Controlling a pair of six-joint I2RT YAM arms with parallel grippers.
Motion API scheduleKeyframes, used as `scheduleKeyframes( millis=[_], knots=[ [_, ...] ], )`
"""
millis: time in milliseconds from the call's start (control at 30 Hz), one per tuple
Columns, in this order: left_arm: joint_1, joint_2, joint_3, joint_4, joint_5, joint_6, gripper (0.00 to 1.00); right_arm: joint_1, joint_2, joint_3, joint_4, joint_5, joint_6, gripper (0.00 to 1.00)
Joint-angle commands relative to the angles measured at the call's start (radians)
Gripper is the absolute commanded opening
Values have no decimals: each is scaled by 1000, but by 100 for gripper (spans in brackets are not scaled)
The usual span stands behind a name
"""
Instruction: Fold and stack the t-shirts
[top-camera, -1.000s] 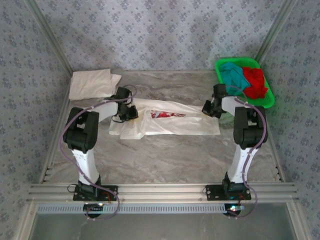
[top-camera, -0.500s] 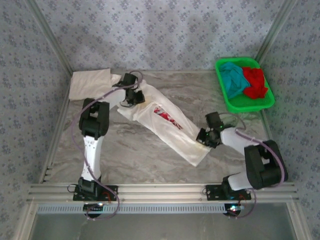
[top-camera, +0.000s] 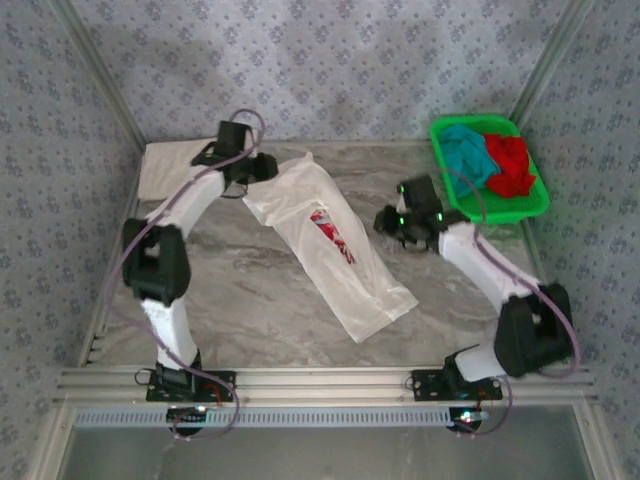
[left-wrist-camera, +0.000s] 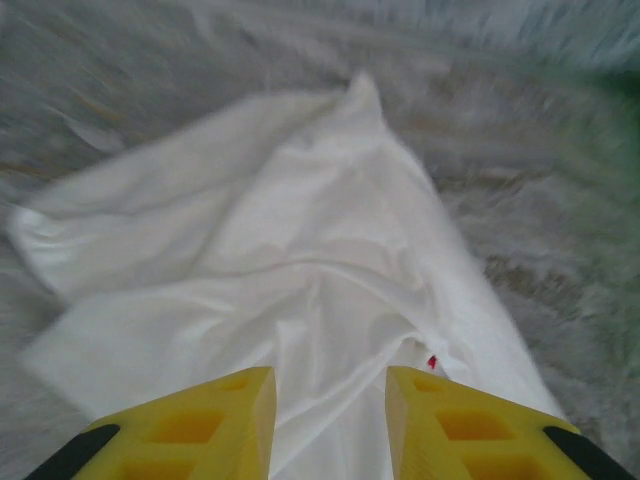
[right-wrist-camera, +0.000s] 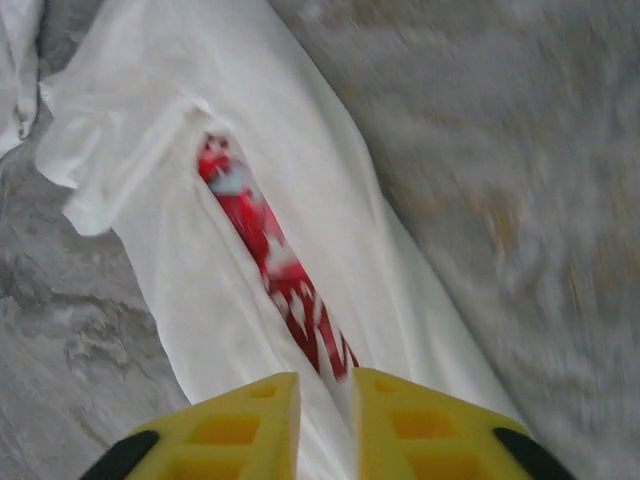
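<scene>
A white t-shirt with a red-and-white print (top-camera: 300, 205) lies in a long folded strip, slanting from back left to front right. My left gripper (top-camera: 268, 168) is over its far end, jaws open (left-wrist-camera: 330, 390), with the white cloth (left-wrist-camera: 300, 230) lying loose below and between them. My right gripper (top-camera: 385, 222) hovers just right of the strip's middle. Its jaws (right-wrist-camera: 325, 390) are parted by a narrow gap and hold nothing; below them lies the shirt (right-wrist-camera: 150, 230) with its red print (right-wrist-camera: 270, 270). Another white t-shirt (top-camera: 165, 170) lies folded at the back left.
A green basket (top-camera: 500, 208) at the back right holds a teal t-shirt (top-camera: 468, 155) and a red t-shirt (top-camera: 512, 165). Grey marble tabletop (top-camera: 260, 300) shows in front of the strip. Patterned walls close in the back and sides.
Both grippers swung the strip from lying crosswise to slanting, then let go. The left one moved to the back; the right one rose away from the strip's near end.
</scene>
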Motion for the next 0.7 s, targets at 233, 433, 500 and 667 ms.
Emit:
scheduleKeyframes(
  millis=[233,433,500,667],
  knots=[
    [-177,-3,-287,143,-28,-111,37,-32,585,528,-164,-185,-195,29],
    [-198,153,-178,191,-18,-158,35,-44,687,575,-138,-196,-197,2],
    [-194,210,-135,169,-25,-182,30,-50,698,537,-99,-204,-187,1],
    [-186,302,-87,143,-55,-196,28,-49,694,440,-26,-217,-163,0]
  ],
)
